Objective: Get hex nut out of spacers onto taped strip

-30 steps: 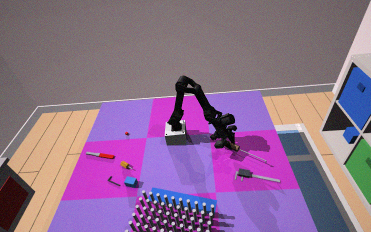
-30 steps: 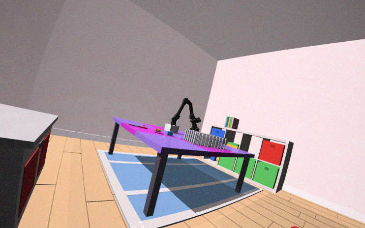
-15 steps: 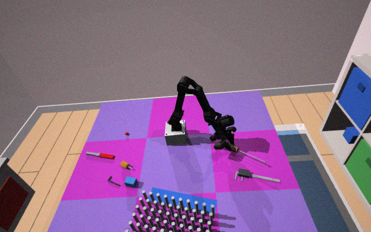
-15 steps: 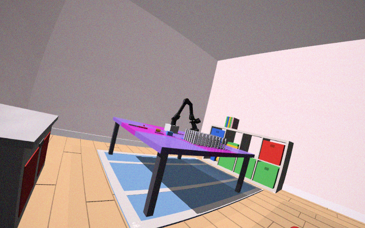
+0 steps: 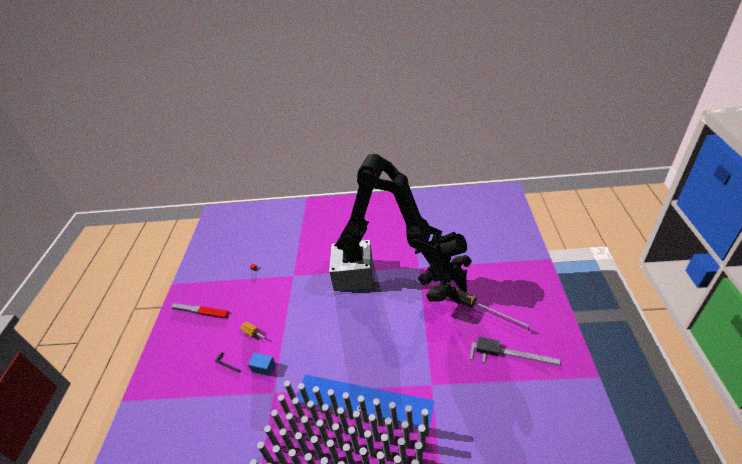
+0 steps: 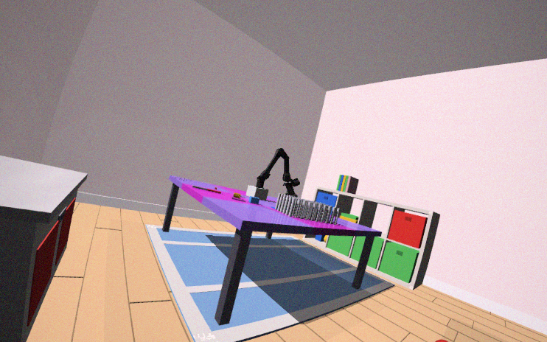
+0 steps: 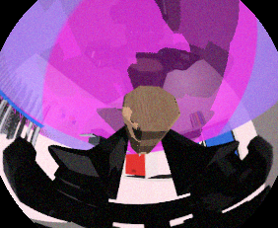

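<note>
My gripper (image 5: 465,296) (image 7: 144,128) is shut on the wooden handle (image 7: 154,110) of a long tool, over the right part of the table. The tool's thin metal shaft (image 5: 503,317) points right and toward the spacers' side, its far end low near the table. Whether the end is hooked is too small to tell. The standing metal spacers (image 5: 360,412) (image 6: 305,208) (image 7: 3,117) are upright in rows at the bottom of the top view. The blue taped strip (image 5: 368,391) (image 7: 18,109) runs along their near-robot side. I cannot make out the nut.
A grey caliper (image 5: 488,346) lies between my tool and the field's right side. Left of the arm's base (image 5: 351,276) lie a red-handled knife (image 5: 212,311), a yellow screwdriver (image 5: 249,329), a black hex key (image 5: 227,363), a blue block (image 5: 261,363) (image 6: 253,200) and a small red object (image 5: 253,266).
</note>
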Available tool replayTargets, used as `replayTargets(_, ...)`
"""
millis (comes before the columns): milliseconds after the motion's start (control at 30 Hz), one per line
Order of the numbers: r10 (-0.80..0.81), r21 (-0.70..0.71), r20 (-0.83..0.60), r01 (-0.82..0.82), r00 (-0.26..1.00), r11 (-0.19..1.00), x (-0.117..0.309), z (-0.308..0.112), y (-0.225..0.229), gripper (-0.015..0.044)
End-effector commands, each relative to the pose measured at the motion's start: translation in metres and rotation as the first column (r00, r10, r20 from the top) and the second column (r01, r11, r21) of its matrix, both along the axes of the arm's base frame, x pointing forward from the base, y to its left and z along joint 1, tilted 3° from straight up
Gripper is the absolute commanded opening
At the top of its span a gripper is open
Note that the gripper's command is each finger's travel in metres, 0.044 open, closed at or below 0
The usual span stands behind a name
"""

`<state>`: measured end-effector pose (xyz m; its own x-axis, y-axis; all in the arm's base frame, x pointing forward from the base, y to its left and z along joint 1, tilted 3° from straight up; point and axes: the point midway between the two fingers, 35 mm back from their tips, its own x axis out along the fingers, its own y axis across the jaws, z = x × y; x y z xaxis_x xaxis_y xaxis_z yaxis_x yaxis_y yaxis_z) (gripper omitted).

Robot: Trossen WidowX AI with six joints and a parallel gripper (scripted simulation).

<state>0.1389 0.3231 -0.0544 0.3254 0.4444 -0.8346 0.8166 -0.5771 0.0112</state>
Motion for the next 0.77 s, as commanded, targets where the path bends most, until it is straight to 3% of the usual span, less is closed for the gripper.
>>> replayTargets(0, 0.004, -0.005, -0.002, -0.004, 1.000, 1.000, -0.0013, -0.0052, -0.0028, 0.0000)
replayTargets(167, 0.004, -0.005, -0.002, -0.004, 1.000, 1.000, -0.0017, -0.0077, -0.0039, 0.0000)
replayTargets(733, 0.000, -0.001, 0.000, 0.000, 1.000, 1.000, -0.0007, -0.0043, -0.0019, 0.0440)
